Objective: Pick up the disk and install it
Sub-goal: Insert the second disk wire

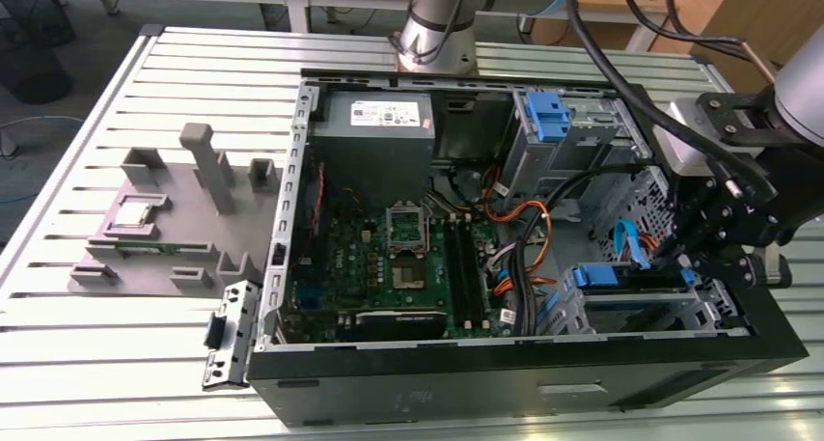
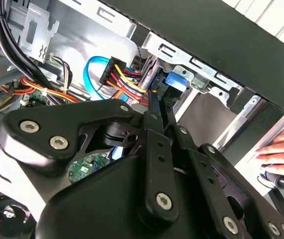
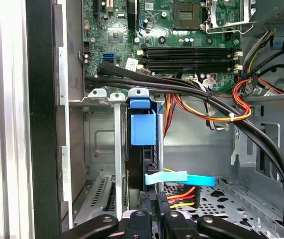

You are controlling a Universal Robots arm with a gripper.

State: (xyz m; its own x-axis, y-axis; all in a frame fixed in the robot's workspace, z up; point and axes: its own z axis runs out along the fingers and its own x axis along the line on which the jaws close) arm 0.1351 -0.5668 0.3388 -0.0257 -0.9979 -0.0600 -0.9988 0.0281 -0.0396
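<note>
Because bundled cables [image 3: 191, 92] and a blue ribbon cable [image 3: 179, 178] run close beside the drive bay [image 1: 631, 301], any sideways drift could snag them or jam the disk [image 3: 142, 128] in its slot. It stands on edge in the bay, with the gripper [image 3: 157, 211] nearly closed on its rear edge; actual contact cannot be confirmed.

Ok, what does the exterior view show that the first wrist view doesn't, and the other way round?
Exterior view: the grey fixture on the table, the power supply and the arm's base. First wrist view: the inside of the drive cage, down to a plug with yellow and red wires. Both: the motherboard, the blue carrier in the cage, the light blue cable and the gripper.
</note>
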